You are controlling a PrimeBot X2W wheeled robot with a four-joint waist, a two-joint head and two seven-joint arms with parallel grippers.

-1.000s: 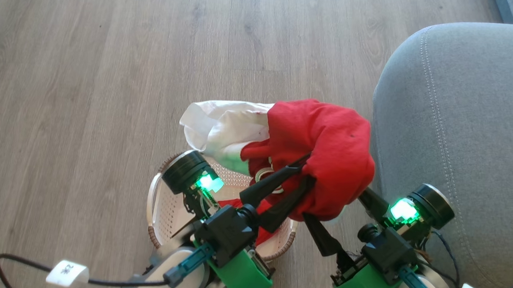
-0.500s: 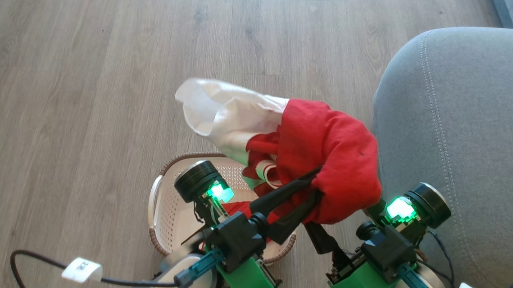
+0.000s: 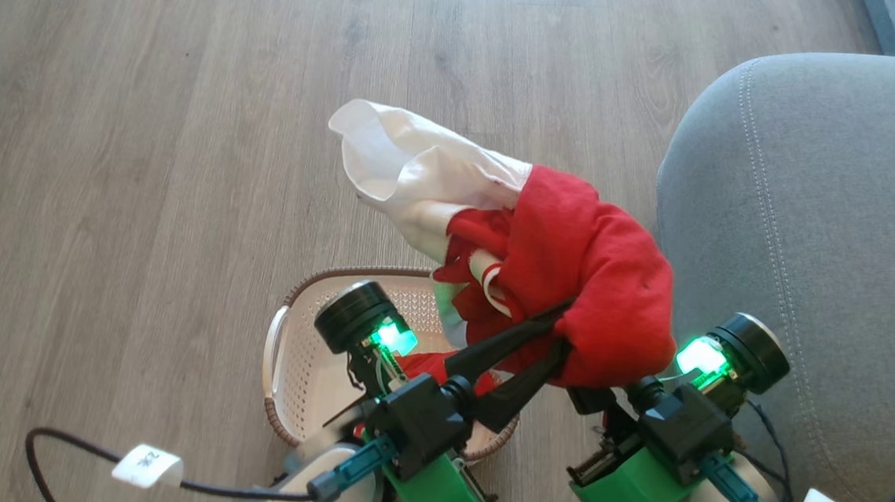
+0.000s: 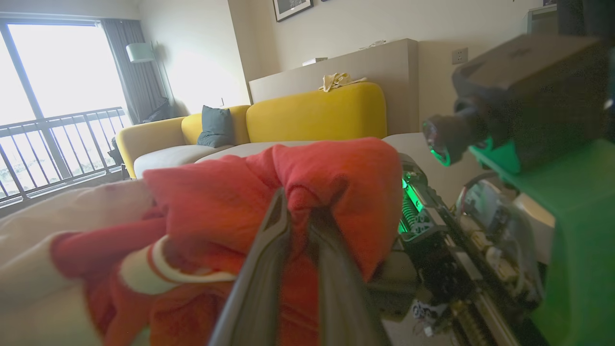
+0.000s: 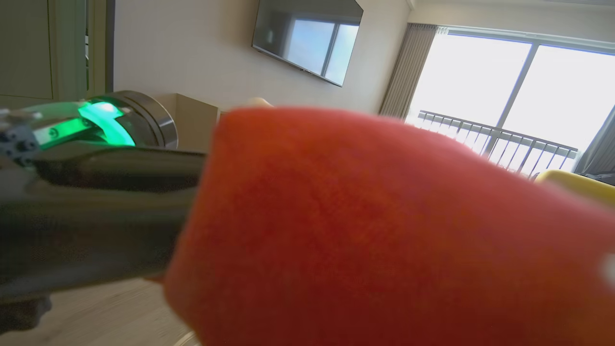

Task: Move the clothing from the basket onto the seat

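The left gripper (image 3: 564,326) pinches the red garment (image 3: 580,276), which hangs just left of the seat (image 3: 827,230) and stretches away from it. The right gripper (image 3: 598,399), nearer the seat, is buried under the garment, so I cannot tell its grip.

Soft matt red cloth with white lining: clothing (image 3: 594,293). Smooth perforated cream plastic, woven-look rim: basket (image 3: 297,374). Matt grey woven upholstery: seat (image 3: 811,229). Grey wood-grain planks, low sheen: floor (image 3: 148,143).
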